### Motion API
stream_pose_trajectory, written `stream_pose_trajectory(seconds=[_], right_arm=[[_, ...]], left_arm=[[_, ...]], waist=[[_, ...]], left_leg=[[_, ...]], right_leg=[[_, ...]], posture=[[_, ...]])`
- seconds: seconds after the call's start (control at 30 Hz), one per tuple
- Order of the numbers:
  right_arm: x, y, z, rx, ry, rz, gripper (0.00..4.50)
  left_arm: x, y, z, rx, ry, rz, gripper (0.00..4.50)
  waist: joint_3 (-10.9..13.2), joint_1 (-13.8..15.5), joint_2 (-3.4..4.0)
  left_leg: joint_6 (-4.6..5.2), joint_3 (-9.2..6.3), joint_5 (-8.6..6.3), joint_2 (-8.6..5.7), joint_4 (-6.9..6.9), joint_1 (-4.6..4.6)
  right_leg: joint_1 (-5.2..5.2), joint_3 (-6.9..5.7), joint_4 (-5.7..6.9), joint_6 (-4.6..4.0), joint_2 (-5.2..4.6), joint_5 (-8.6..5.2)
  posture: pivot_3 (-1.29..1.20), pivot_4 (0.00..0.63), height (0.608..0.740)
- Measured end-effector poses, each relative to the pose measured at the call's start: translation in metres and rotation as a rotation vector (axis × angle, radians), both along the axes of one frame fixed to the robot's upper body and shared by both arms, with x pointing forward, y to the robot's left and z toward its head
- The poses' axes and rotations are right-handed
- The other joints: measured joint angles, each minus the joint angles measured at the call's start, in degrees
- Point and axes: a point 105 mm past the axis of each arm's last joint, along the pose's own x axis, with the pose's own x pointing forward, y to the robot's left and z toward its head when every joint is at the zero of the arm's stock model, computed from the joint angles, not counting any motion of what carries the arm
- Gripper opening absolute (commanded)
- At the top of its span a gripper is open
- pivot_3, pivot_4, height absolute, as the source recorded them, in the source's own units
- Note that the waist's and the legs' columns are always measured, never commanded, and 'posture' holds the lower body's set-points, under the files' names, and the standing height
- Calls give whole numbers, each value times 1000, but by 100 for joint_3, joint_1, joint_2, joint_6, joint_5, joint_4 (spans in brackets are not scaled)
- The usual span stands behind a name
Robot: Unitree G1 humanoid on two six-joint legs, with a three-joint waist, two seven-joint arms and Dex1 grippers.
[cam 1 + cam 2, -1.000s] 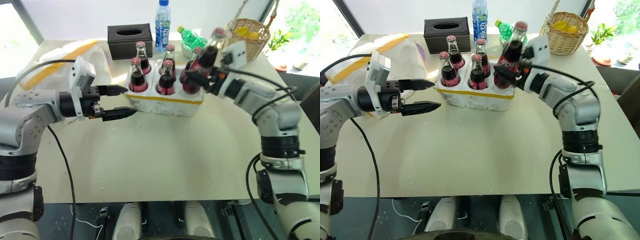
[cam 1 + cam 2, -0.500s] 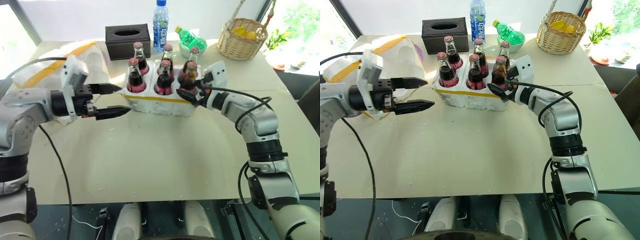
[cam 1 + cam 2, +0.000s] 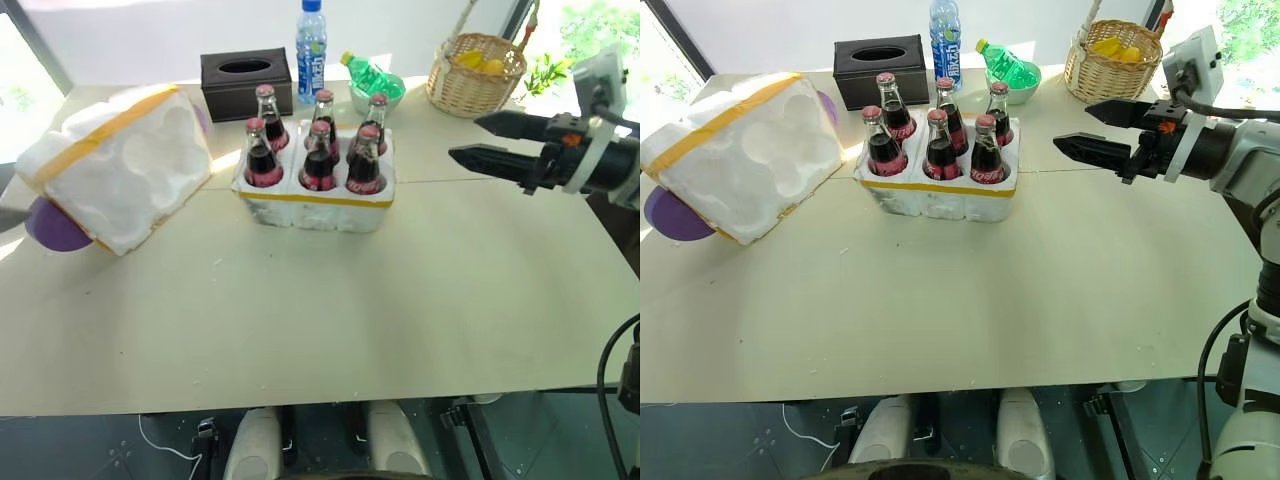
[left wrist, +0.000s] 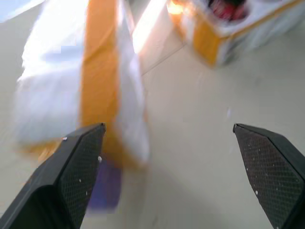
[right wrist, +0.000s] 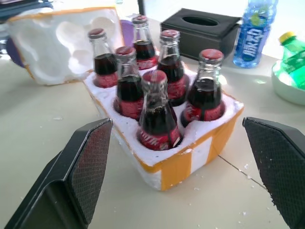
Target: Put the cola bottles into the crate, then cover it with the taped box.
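While crate [image 3: 318, 205] full, bare table [image 3: 330, 310] in front.

— Room near the crate [image 3: 315, 200]?
— Plenty: bare tabletop [image 3: 330, 310] across the whole lower half of the frame, also a clear strip right of centre, up to the right claw [image 3: 478, 139], spread wide at the right edge.
— Blocked where?
— Upper left by the taped box [image 3: 115, 165]; top centre behind the crate by tissue box [image 3: 246, 82], water bottle [image 3: 311, 38], green bottle [image 3: 373, 76]; upper right by basket [image 3: 476, 75]. Six cola bottles [image 3: 312, 150] filling every well.
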Motion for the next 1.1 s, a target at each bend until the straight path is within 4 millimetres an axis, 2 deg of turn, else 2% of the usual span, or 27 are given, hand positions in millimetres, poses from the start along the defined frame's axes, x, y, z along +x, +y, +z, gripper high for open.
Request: stream_pose_trajectory(seconds=[0.07,0.13,0.17,0.23,0.27,0.43,0.6,0.8,0.9,1.1], right_arm=[[-3,8,-2,-12,-2,65,4478],[-3,11,-3,-15,1,82,4478],[-3,13,-5,-11,1,94,4478],[-2,19,-7,-9,0,116,4478],[-2,20,-11,-9,8,116,4478],[-7,26,-18,-18,9,130,4478],[-11,12,-24,-18,31,65,4478],[-22,1,-19,-23,13,3,4478],[-27,-2,-12,-21,-12,-11,4500],[-28,-6,-12,-25,-7,-40,4500]], left_arm=[[3,16,-8,57,40,21,4500],[7,19,-11,79,51,19,4500],[17,20,-11,94,44,13,4500],[33,17,-19,120,62,-5,4500],[48,13,-25,111,80,-15,4500],[82,2,-43,131,151,-4,4500],[97,-4,-60,152,204,17,4500],[107,-8,-78,169,235,41,4500],[112,-9,-79,181,211,56,3697],[116,-12,-80,161,188,62,727]], waist=[[-1,59,-2],[-2,71,-4],[-4,94,-7],[-5,138,-9],[-7,180,-11],[-8,179,-35],[-5,144,-40],[-5,145,-40],[-5,146,-40],[-6,177,-41]], left_leg=[[-1,7,0,-4,1,-8],[0,7,0,-7,3,-19],[1,9,0,-13,13,-25],[1,15,1,-27,18,-25],[-13,15,11,-29,27,-24],[-17,13,13,-32,30,-31],[-6,17,7,-23,29,-33],[10,13,-2,-11,30,-31],[17,9,-6,-10,30,-29],[20,11,-7,-12,32,-28]], right_leg=[[-1,-5,3,-2,-10,-1],[-7,-5,1,-4,-15,0],[-5,-7,3,-1,-14,2],[-2,-8,2,14,-12,15],[2,-8,16,29,-12,25],[-1,-9,25,37,-10,27],[-2,-8,9,38,-10,26],[-2,-8,1,38,-11,26],[-2,-8,2,38,-13,26],[0,-8,6,38,-14,26]], posture=[[0,150,740],[0,150,740],[0,150,740],[0,150,740],[0,150,740],[0,150,740],[0,150,740],[0,150,740],[0,150,740],[0,150,740]])
